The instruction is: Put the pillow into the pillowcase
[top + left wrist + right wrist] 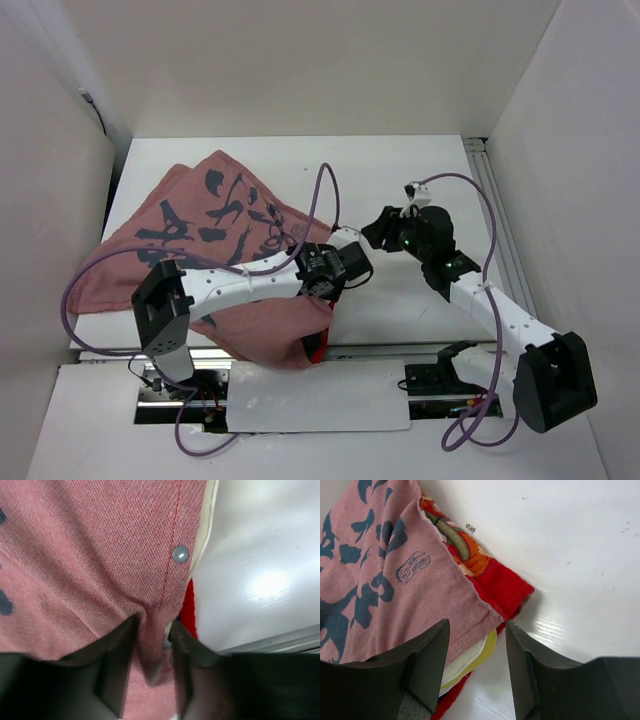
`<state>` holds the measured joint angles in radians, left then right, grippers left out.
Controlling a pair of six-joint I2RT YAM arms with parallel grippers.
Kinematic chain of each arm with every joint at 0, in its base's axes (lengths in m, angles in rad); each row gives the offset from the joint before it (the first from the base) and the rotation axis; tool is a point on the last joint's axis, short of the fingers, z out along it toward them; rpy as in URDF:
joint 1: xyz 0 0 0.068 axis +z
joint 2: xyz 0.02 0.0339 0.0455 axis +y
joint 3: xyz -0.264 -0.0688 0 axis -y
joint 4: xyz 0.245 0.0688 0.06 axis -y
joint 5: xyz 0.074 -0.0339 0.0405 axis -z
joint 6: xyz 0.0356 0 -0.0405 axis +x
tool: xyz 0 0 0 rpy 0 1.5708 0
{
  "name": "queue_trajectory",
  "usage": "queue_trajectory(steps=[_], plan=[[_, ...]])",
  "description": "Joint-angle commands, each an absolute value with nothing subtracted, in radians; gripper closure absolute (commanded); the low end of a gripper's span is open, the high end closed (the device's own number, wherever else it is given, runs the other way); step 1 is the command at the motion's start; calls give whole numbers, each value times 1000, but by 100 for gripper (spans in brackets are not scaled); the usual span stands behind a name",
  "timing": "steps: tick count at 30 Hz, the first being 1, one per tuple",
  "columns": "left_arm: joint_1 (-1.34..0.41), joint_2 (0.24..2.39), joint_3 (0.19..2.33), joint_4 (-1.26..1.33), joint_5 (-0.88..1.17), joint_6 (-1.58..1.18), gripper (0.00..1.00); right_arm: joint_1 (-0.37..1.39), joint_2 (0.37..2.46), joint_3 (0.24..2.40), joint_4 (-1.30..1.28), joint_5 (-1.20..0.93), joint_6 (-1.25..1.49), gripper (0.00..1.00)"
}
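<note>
The pillow (477, 655) sat inside the pillowcase (200, 230), its yellowish edge showing at the mouth. The left gripper (152, 642) was opening around the hem; the right gripper (477, 630) hung wide just above that edge.

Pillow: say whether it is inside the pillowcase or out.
Mostly inside. In the right wrist view only a cream-yellow edge of the pillow and some red patterned fabric peek from the mouth of the pillowcase; the rest is covered.

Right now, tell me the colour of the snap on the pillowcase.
Grey. The snap shows best in the left wrist view.
</note>
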<state>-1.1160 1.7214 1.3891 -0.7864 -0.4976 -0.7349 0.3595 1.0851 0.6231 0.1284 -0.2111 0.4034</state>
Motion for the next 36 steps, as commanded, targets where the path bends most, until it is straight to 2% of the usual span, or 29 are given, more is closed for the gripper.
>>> queue_trajectory(steps=[1,2,4,6,11,15,21,26,28,29,30,32,33,35,36], plan=[[-1101,1753,1515,-921,-575,-765,42,359,1023,617,68,-138,420,44],[-1101,1770,1550,-939,-636,-755,31,359,999,617,43,-106,451,44],[-1101,1825,1641,-939,-679,-707,20,359,974,606,-35,15,498,44],[-1101,1896,1730,-876,-706,-565,0,335,928,597,-116,120,560,41],[-1092,2060,1848,-836,-693,-442,0,282,893,606,-202,182,603,41],[-1040,2173,1980,-830,-684,-460,0,250,849,583,-252,202,655,41],[-991,2273,2057,-830,-715,-500,0,215,759,512,-265,101,676,41],[-982,2327,2089,-796,-753,-511,7,215,683,468,-256,31,676,41],[-982,2336,2089,-796,-765,-511,12,215,664,454,-256,5,666,41],[-982,2336,2101,-796,-765,-511,23,215,664,454,-236,-32,646,42],[-973,2336,2114,-796,-779,-520,29,215,664,445,-236,-55,631,48],[-973,2336,2127,-786,-779,-520,42,215,673,445,-194,-142,592,49],[-973,2336,2128,-785,-779,-532,67,215,673,431,-177,-176,575,49],[-963,2336,2151,-772,-779,-547,91,215,715,407,-105,-285,545,49],[-963,2336,2151,-762,-779,-548,100,215,732,382,-77,-320,545,49]])
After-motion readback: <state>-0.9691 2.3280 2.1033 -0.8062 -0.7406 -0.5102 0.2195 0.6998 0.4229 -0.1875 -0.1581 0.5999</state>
